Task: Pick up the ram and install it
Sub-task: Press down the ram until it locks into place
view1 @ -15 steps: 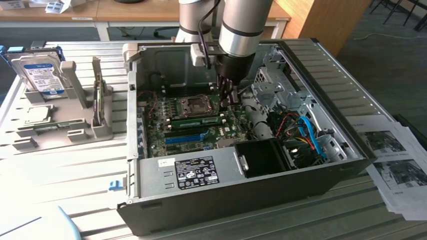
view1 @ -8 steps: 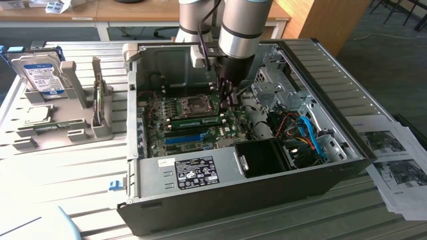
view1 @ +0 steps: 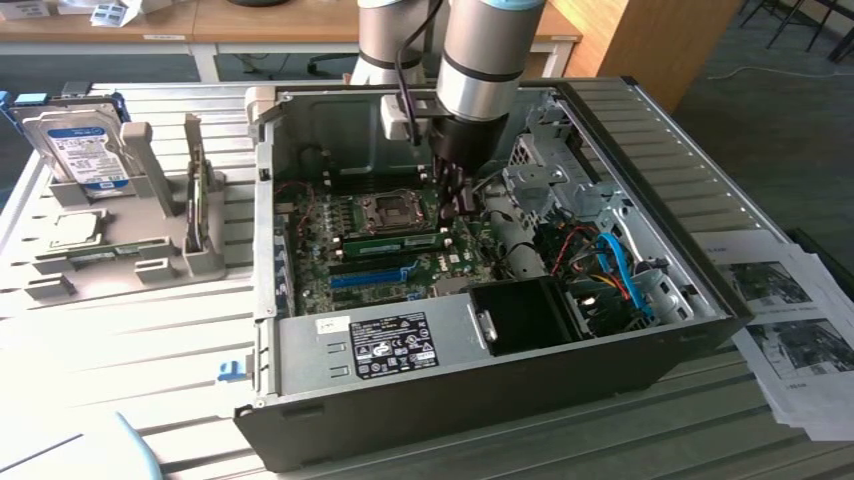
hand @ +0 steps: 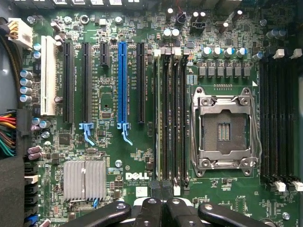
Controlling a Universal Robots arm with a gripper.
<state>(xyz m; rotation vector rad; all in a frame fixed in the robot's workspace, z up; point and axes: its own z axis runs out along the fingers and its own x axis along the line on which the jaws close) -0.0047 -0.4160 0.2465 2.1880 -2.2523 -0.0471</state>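
The ram (view1: 395, 241), a thin green stick, sits on edge in a memory slot on the near side of the processor socket (view1: 395, 208), inside the open computer case (view1: 694, 230). The claw (view1: 462, 205) hangs closed and empty by the ram's end on the exterior view's right. Four memory slots flank each side of the socket. One blue slot (hand: 122, 80) lies beyond them, and one hard drive (view1: 80, 150) stands on the worktop (view1: 160, 330) at the exterior view's left.

one hard drive (view1: 83, 150) — one blue slot (hand: 122, 85), one cpu socket (hand: 225, 128)
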